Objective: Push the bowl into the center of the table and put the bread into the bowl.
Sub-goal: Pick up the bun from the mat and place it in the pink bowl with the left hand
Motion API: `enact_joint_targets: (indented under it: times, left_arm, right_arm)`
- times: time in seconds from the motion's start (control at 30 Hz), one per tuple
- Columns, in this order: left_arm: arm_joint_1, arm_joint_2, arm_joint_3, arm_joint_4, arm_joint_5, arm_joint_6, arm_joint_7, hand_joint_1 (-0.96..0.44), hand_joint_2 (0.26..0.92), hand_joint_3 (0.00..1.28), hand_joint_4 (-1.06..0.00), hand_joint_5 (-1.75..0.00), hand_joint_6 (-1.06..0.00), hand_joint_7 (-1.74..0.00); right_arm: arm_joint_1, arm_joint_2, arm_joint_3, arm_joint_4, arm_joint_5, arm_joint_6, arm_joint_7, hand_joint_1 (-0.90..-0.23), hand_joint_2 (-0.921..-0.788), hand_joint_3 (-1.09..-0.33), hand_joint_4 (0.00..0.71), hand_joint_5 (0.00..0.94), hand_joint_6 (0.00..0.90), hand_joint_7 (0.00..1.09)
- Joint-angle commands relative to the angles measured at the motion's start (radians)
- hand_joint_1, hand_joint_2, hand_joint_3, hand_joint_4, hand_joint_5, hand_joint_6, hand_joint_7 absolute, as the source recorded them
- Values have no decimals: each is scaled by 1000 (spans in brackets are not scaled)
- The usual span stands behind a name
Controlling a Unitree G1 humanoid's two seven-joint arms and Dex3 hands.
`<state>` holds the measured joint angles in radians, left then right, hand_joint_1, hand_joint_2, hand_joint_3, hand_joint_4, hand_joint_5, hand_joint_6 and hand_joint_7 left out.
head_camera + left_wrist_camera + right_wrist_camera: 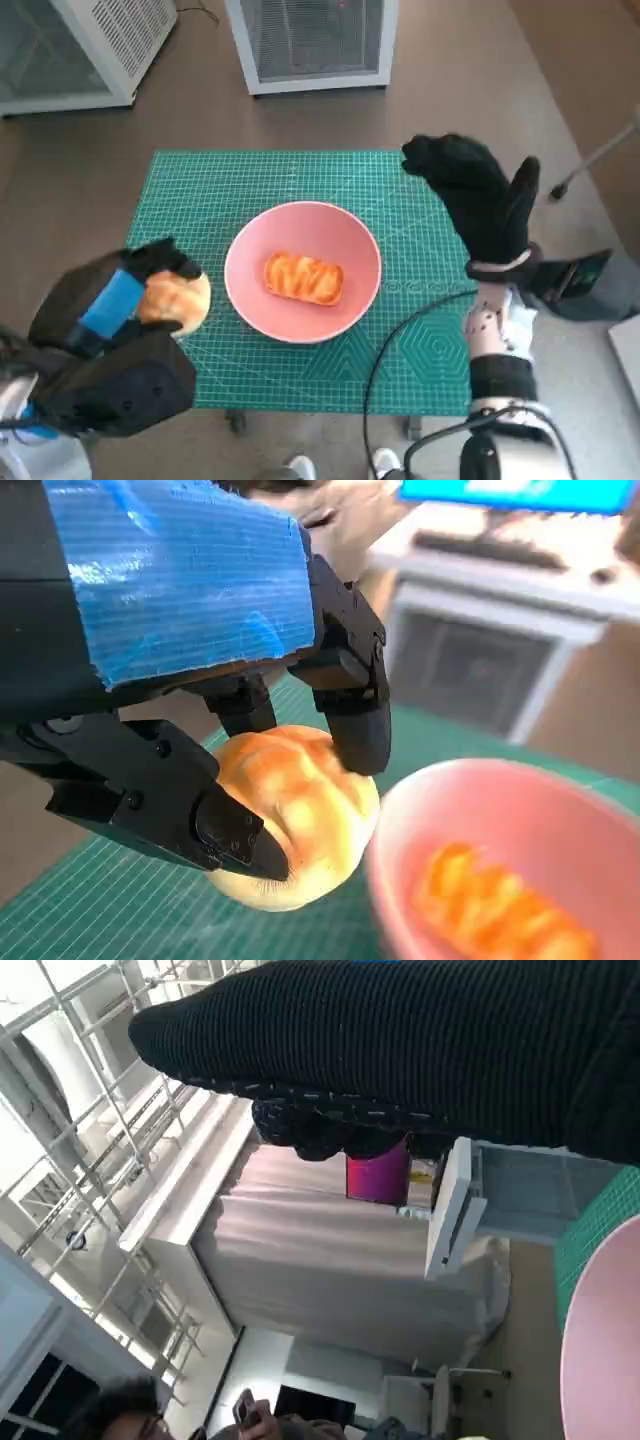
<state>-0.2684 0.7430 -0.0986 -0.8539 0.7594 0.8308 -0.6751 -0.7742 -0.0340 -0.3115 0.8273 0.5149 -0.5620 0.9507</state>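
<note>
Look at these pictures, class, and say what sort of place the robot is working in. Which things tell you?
Probably an indoor lab or test room, not a kitchen: a green cutting mat covers the small table, white mesh-fronted cabinets stand on the floor behind it, and a person sits nearby.

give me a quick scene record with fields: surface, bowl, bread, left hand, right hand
surface: green gridded cutting mat on the small table
bowl: round pink bowl near the mat's middle, holding an oblong golden pastry
bread: round pale-golden bun beside the bowl, outside it, on the robot's left
left hand: blue-taped black hand grips the bun
right hand: black knitted glove hand raised on the bowl's other side, fingers spread, holding nothing
</note>
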Motion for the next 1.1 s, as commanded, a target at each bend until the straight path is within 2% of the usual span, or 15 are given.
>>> enact_joint_targets:
  times: [0.03,0.33,0.57,0.73,0.83,0.87,0.9,0.93,1.03,1.1]
  left_arm:
    - [-97,-22,-68,9,20,-36,-28,2,904,24,-801,-1087,-683,-1069]
    - [-203,-89,-143,114,8,-142,-20,2,902,25,-793,-1144,-706,-999]
    - [-220,-155,-159,230,-20,-262,40,2,900,23,-804,-1123,-705,-1006]
    - [-209,-182,-151,278,-28,-306,66,2,910,23,-780,-1176,-696,-987]
    - [-196,-206,-150,291,-25,-288,63,3,917,124,-685,-1272,-532,-1148]
    - [-194,-211,-150,291,-22,-280,58,7,897,129,-623,-1145,-483,-1053]
    - [-193,-214,-150,290,-19,-276,54,23,875,106,-578,-745,-474,-702]
    - [-192,-219,-154,286,-11,-260,43,26,875,94,-582,-635,-487,-601]
    - [-192,-226,-171,273,22,-212,8,-17,860,45,-448,-232,-442,-256]
    - [-193,-228,-179,267,40,-191,-9,-64,853,30,-391,-119,-407,-152]
  right_arm:
    - [31,-1,2,-8,-1,16,-12,-432,-921,-403,410,3,606,5]
    - [55,3,9,-38,-2,22,-16,-429,-921,-403,411,3,609,6]
    - [69,0,13,-55,-3,23,-19,-434,-921,-405,409,1,610,6]
    - [76,0,17,-65,-2,23,-24,-435,-921,-407,407,0,609,6]
    - [78,-2,17,-68,-1,26,-26,-438,-921,-409,405,0,609,5]
    - [78,-2,17,-69,-1,26,-26,-438,-921,-409,405,0,609,5]
    - [79,-2,18,-70,-1,27,-27,-439,-921,-410,404,0,608,5]
    - [79,-2,18,-71,-1,28,-28,-439,-921,-410,404,0,608,5]
    - [81,-2,17,-75,0,32,-29,-441,-921,-411,403,0,608,5]
    - [82,-2,17,-77,1,34,-30,-442,-921,-411,403,0,608,4]
